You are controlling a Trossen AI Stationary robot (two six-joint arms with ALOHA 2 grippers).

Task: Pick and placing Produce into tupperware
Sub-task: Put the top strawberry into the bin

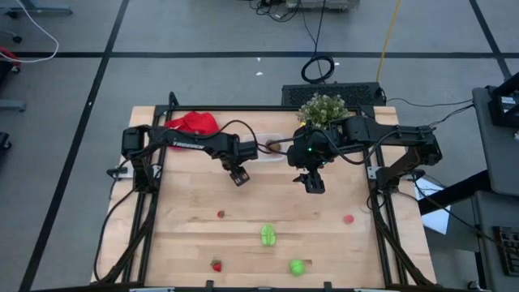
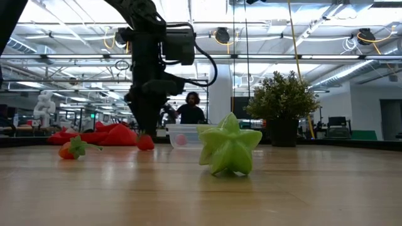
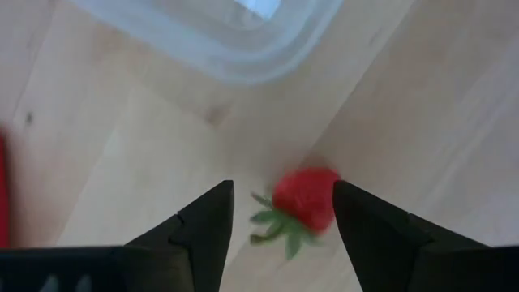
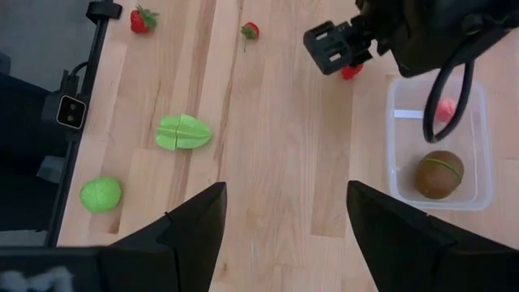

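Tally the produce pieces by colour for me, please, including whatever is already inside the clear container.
Red or pink pieces: 5
Green pieces: 2
Brown pieces: 1
Total: 8

Your two arms are black throughout: the left arm (image 1: pixel 195 143) carries white lettering along its link, the right arm (image 1: pixel 381 136) a small green indicator light near its wrist. Black cables loop off both. Each gripper's fingers (image 3: pixel 203 235) are dark, wedge-shaped, tapering to points.
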